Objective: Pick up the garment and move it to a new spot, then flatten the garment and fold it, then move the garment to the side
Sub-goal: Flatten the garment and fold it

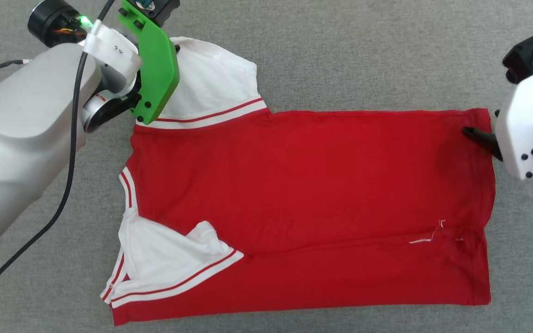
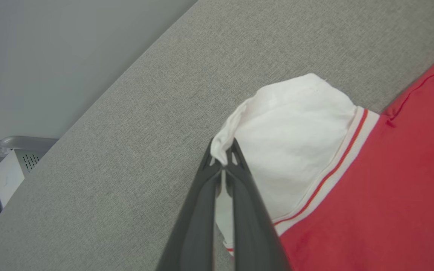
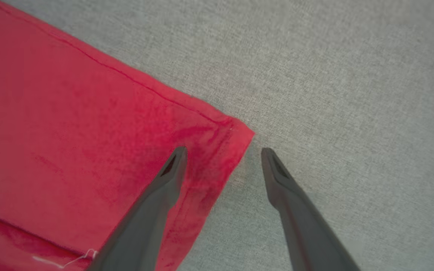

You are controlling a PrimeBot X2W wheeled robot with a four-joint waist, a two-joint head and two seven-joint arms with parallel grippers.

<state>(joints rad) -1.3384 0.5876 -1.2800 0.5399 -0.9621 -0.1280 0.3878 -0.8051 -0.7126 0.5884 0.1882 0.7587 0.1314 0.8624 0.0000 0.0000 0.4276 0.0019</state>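
Note:
The red garment [image 1: 312,185] lies spread on the grey cloth surface, collar end to the left, hem to the right, its near part folded over. A loose white thread [image 1: 428,236] sits near the hem. My left gripper [image 2: 222,160] is shut on the tip of the far white sleeve [image 2: 292,128]; in the head view its fingers are hidden behind the green bracket [image 1: 155,69]. My right gripper [image 3: 222,152] is open, straddling the hem's far corner [image 3: 236,130], one finger over red fabric, the other over bare surface. The near white sleeve [image 1: 164,259] lies folded onto the body.
The grey fabric-covered table [image 1: 340,55] extends around the garment. Its rounded edge [image 2: 89,105] shows in the left wrist view, with a pale floor and a white unit [image 2: 2,180] beyond. A black cable [image 1: 67,175] hangs along my left arm.

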